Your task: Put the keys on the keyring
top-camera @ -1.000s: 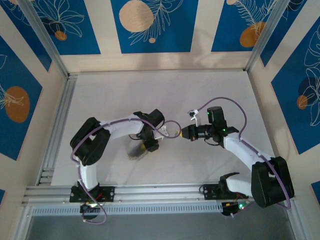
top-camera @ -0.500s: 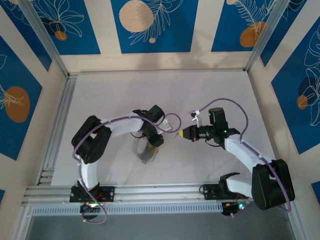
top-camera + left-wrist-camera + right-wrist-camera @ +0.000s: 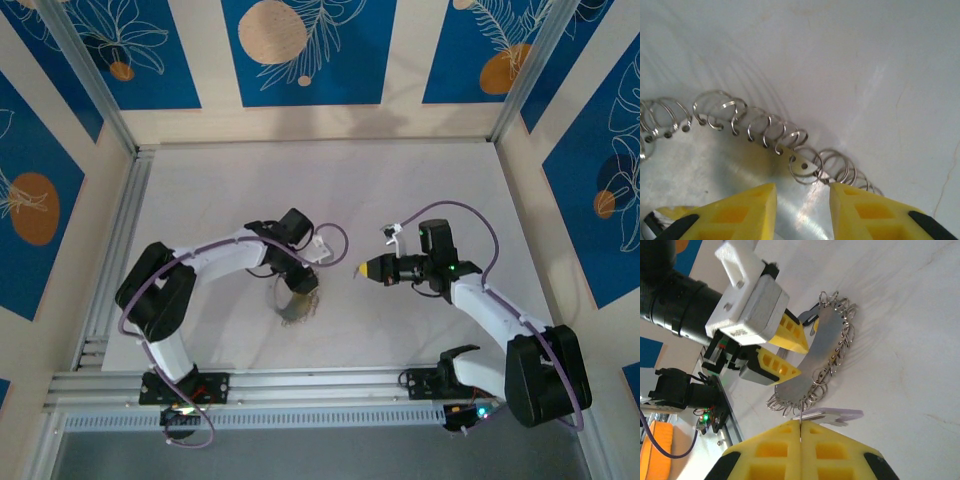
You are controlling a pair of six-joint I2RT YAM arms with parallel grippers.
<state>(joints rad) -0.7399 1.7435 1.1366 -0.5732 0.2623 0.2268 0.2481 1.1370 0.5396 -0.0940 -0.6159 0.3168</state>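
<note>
Silvery wire loops edged the keyring (image 3: 295,306), which lay on the white table (image 3: 400,180) left of centre, just near of the left gripper (image 3: 300,283). A second before, the two grippers had been almost nose to nose. By this moment the right gripper (image 3: 361,270) had hardly moved and the gap between them was about the same, while the ring had slid slightly rightward under the left arm. To me that meant the threading was not done. The right wrist view showed the right gripper (image 3: 801,427) pressed together on a pale lilac key (image 3: 832,415), which stuck out sideways from the fingertips, near the ring but not touching it. The left gripper (image 3: 797,357) had its fingers apart, tips right at the band, and I could not tell whether they touched it. Seen from the left wrist, the keyring (image 3: 765,135) was a smooth, shiny, curved strip with many small split rings crowded along its edge, and the left gripper (image 3: 802,192) was partly open over it. One ring seemed to carry a small flat tab with a hole, though I could not say what it was.
</note>
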